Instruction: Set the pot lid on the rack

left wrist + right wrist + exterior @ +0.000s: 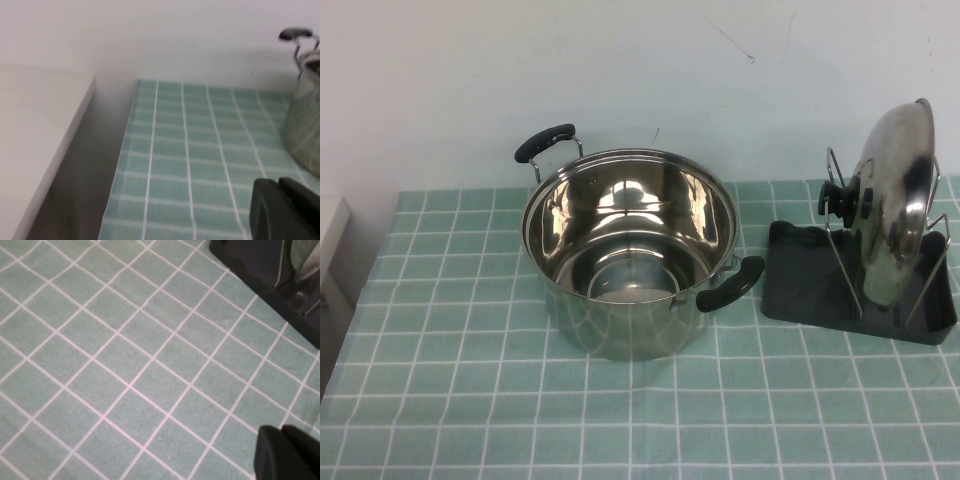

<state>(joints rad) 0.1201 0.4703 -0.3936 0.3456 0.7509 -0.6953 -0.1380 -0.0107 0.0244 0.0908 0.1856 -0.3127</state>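
The shiny domed pot lid (898, 205) stands on edge in the rack, leaning between its silver wire loops (840, 250), black knob (845, 200) facing the pot. The rack's black tray base (800, 275) sits at the right of the table; a corner of it shows in the right wrist view (260, 265). Neither gripper shows in the high view. My left gripper (279, 182) is shut and empty over the cloth, left of the pot. My right gripper (280, 431) is shut and empty over the cloth near the rack.
A deep steel pot (630, 250) with two black handles stands open at the table's middle; its side shows in the left wrist view (305, 130). A green checked cloth (470, 400) covers the table. A white block (35, 140) lies beyond the cloth's left edge.
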